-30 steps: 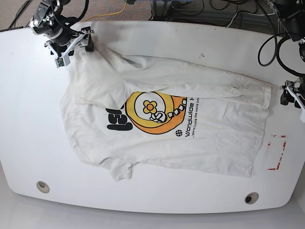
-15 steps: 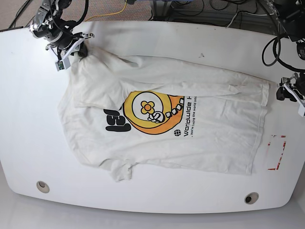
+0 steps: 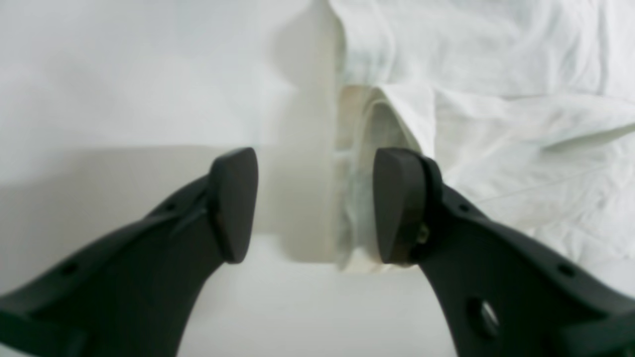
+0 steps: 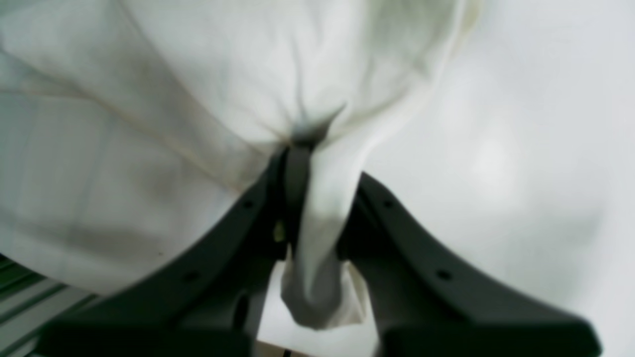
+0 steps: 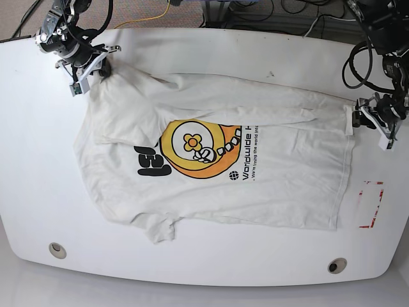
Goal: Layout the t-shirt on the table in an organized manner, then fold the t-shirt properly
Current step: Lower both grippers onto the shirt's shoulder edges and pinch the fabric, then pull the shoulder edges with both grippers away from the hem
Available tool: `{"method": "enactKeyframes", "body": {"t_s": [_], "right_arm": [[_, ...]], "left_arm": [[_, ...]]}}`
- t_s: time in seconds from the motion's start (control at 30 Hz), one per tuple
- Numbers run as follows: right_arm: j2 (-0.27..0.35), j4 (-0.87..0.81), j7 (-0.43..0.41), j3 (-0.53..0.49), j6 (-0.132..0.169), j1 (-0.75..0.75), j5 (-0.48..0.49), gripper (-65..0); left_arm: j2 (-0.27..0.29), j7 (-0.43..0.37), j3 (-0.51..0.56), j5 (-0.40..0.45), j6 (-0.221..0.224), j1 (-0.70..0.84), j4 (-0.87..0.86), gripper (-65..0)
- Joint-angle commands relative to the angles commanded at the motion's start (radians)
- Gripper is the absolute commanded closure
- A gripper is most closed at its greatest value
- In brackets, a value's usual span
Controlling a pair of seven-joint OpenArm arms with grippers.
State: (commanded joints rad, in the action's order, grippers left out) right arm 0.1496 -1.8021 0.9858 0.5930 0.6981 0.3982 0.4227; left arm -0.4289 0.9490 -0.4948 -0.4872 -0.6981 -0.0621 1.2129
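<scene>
The off-white t-shirt [image 5: 268,173] lies spread on the white table [image 5: 38,179], flower graphic [image 5: 195,148] facing up. At the top left of the base view my right gripper [image 5: 101,68] is shut on a bunch of the shirt's cloth [image 4: 317,233], which is pulled taut between its fingers [image 4: 258,213]. My left gripper [image 5: 372,125] stands open at the shirt's far right corner. In the left wrist view the hem [image 3: 354,198] lies inside the gap of the left gripper [image 3: 315,206], close to the right-hand finger [image 3: 397,203].
Two grey grommet holes [image 5: 57,249] [image 5: 337,265] sit near the table's front edge. A red-outlined tape mark [image 5: 370,204] lies right of the shirt. Cables [image 5: 358,61] hang over the back right corner.
The whole shirt has slid left and slightly back, drawn by the right gripper. The left gripper has moved left to the shirt's right corner.
</scene>
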Motion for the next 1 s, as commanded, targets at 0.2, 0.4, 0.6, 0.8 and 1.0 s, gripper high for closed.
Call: {"method": "enactKeyframes", "body": {"t_s": [0.2, 0.4, 0.6, 0.8, 1.0], "right_arm": [[0.0, -0.002, 0.0, 0.0, 0.0, 0.0, 0.0, -5.7], [0.0, -0.002, 0.0, 0.0, 0.0, -0.008, 0.0, -5.7], [0.0, -0.002, 0.002, 0.0, 0.0, -0.018, 0.0, -5.7], [0.0, -0.002, 0.002, 0.0, 0.0, -0.021, -0.003, -5.1], [0.032, -0.002, 0.005, -0.003, 0.0, -0.023, -0.006, -3.8]], "left_arm": [[0.003, 0.002, 0.046, 0.0, 0.0, 0.005, -0.002, -34.6], [0.008, 0.006, 0.083, 0.0, 0.0, 0.02, -0.002, -33.2], [0.008, 0.006, 0.091, 0.0, 0.0, 0.049, 0.003, -13.1], [0.0, 0.006, 0.087, 0.0, 0.0, 0.069, 0.003, -4.0], [-0.029, 0.006, 0.086, 0.0, 0.0, 0.084, 0.005, -3.6]]}}
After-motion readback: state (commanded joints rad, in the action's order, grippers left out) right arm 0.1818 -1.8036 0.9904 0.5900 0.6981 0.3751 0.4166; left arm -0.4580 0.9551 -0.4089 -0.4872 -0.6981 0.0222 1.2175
